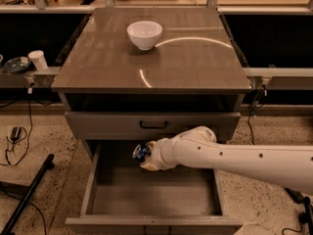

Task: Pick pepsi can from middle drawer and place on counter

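The gripper [145, 157] is clamped on the can [141, 152], holding it over the back left part of the open drawer [151, 199]. Above, the counter [190, 58] carries a white bowl [145, 34] near its back edge.

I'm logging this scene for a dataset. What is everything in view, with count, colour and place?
counter: one, glossy grey-brown, top of the cabinet
bowl: one, white, on the counter towards the back
top drawer: one, grey with a black handle, closed, under the counter
middle drawer: one, grey-brown, pulled open, below the top drawer
pepsi can: one, blue, over the back of the middle drawer, at the hand
cup: one, white, on the ledge at picture left
pole: one, black, on the floor at picture left
arm: one, white, reaching in from picture right
hand: one, pale, over the middle drawer, at the can
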Robot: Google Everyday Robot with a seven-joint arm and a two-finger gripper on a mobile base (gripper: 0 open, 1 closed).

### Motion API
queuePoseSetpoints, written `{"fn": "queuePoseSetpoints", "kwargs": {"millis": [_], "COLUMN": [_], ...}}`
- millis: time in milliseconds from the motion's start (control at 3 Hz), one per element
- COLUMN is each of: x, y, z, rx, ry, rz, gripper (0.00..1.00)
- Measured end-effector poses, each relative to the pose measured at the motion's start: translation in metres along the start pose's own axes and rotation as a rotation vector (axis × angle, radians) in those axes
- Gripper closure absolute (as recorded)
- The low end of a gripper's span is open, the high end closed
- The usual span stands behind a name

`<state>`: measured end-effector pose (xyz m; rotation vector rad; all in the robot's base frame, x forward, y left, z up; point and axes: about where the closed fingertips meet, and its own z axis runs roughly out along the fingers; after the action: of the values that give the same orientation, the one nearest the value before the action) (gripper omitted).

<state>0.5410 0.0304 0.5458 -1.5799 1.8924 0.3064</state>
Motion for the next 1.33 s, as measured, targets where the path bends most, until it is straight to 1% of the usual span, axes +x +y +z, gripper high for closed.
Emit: {"fn": "queuePoseSetpoints", "kwargs": {"millis": [333, 667, 1000, 1333], "x": [-0.008, -0.016, -0.025, -0.030], "y": [0.014, 0.033, 0.036, 0.025], "z": [-0.010, -0.026, -0.033, -0.036], "rx": [-0.011, -0.010, -0.012, -0.017], "ry": [-0.004, -0.019, -0.028, -0.044], "rz": [0.010, 0.021, 0.015, 0.012], "gripper": [1.00, 1.00, 1.00, 1.00]}}
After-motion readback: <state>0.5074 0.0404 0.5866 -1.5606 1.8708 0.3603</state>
